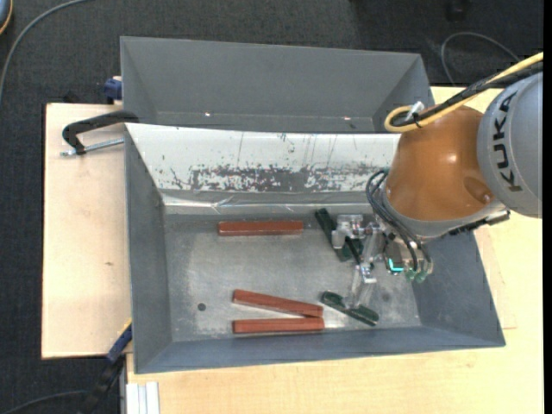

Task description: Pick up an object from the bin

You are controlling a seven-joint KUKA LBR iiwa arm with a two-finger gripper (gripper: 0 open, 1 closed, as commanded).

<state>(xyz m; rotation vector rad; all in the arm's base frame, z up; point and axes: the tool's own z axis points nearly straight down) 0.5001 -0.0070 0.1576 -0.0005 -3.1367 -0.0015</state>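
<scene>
My gripper [360, 293] reaches down into the right part of the bin, close to the floor. Its tip is right over a small dark green elongated thing [350, 310] that lies near the front right of the bin floor; whether it touches that thing I cannot tell. A second dark green piece [327, 226] lies just left of the gripper's body, near the back wall. Two red-brown flat sticks [278, 303] [276, 326] lie side by side to the left of the gripper, along the front wall.
A third red-brown stick [260, 228] lies along the back of the floor, left of centre. The arm's orange cover and cables hang over the bin's right side. The far-left strip of the floor is bare metal.
</scene>
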